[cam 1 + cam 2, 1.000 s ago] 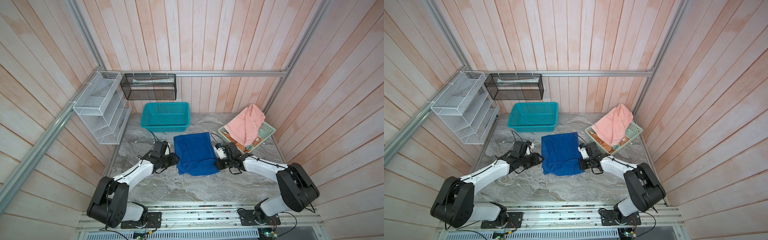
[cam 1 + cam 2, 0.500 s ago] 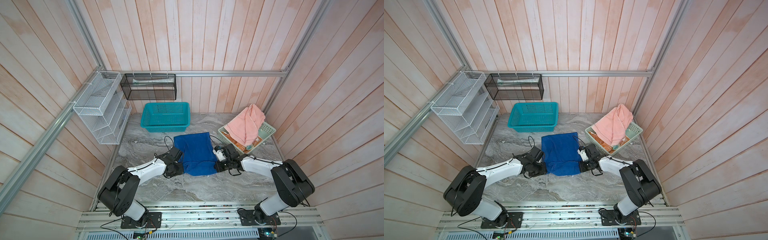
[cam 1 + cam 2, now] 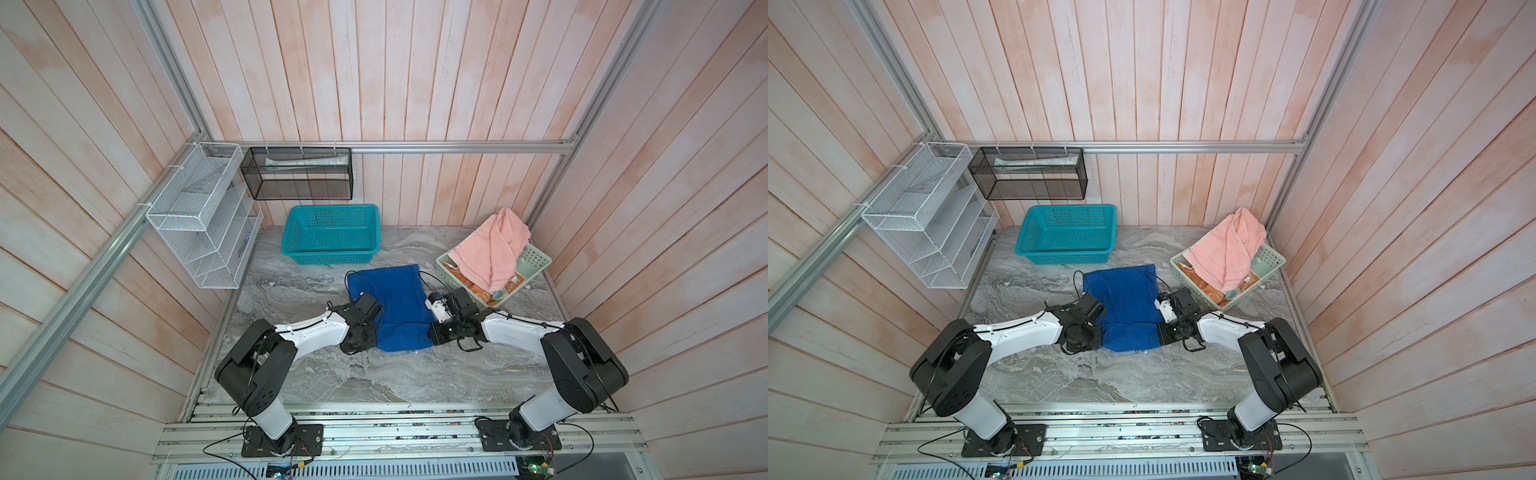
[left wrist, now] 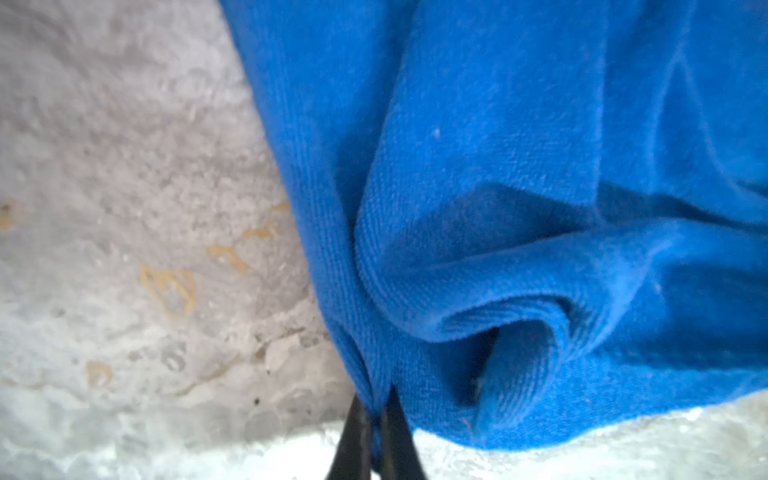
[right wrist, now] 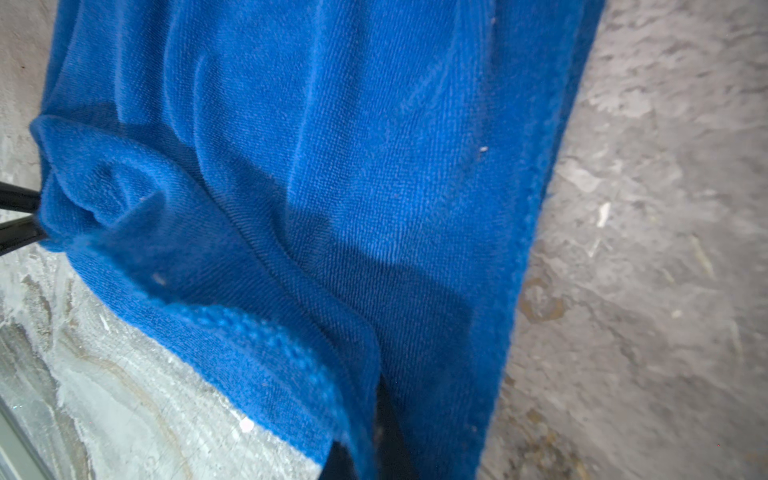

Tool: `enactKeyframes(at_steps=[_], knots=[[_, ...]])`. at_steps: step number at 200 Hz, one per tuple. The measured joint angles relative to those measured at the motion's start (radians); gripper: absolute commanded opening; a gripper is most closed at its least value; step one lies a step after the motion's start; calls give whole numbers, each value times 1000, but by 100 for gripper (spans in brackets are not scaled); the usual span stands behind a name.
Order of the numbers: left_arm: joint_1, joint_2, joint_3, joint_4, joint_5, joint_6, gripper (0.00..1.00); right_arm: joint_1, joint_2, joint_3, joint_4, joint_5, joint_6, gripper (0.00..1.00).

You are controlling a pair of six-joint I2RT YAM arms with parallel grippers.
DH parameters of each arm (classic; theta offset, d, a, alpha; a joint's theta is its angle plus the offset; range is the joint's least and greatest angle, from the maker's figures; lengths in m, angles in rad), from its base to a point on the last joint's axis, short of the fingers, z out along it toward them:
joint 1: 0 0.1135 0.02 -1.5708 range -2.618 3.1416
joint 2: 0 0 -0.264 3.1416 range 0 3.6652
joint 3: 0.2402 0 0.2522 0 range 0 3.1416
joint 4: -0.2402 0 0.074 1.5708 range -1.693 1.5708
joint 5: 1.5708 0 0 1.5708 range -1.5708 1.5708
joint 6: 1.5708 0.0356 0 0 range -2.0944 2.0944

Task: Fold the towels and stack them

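Observation:
A royal blue towel (image 3: 395,303) (image 3: 1125,307) lies spread on the marble table between my two grippers. My left gripper (image 3: 375,337) (image 3: 1099,335) is shut on the towel's near left corner; the left wrist view shows its jaws (image 4: 376,415) pinching the blue hem (image 4: 498,166). My right gripper (image 3: 432,334) (image 3: 1160,332) is shut on the near right corner, with blue cloth (image 5: 332,166) bunched between its jaws (image 5: 370,449). A salmon pink towel (image 3: 490,249) (image 3: 1225,249) is draped over the pale green tray (image 3: 538,259) (image 3: 1275,259). An orange patterned towel (image 3: 469,286) shows beneath it.
A teal perforated basket (image 3: 330,235) (image 3: 1067,235) stands at the back of the table, behind the blue towel. A white wire rack (image 3: 203,216) and a black mesh basket (image 3: 297,172) hang on the walls. Bare marble (image 3: 374,374) lies in front of the arms.
My left gripper has moved right to the blue towel's near left corner and shut on it. The right gripper has kept its grip on the other corner.

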Motion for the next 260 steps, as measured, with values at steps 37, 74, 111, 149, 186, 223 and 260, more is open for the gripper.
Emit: enactKeyframes(at_steps=[37,74,111,149,186,223,260], knots=[[-1,-51,13,-111,-2,40,0,-6,0,2,-16,0,0,0],[40,-174,19,-183,62,85,0,-15,0,5,-31,-4,0,0],[98,-229,-31,-209,142,111,46,-16,2,7,-41,-17,-3,0],[123,-248,-65,-237,147,106,46,-18,11,18,-53,-27,-10,0],[92,-257,-65,-195,156,105,43,-21,22,32,-69,-37,-14,0],[65,-235,-69,-45,217,61,43,-21,26,36,-72,-41,-14,0],[54,-171,-74,116,277,12,44,-21,26,36,-72,-42,-14,0]])
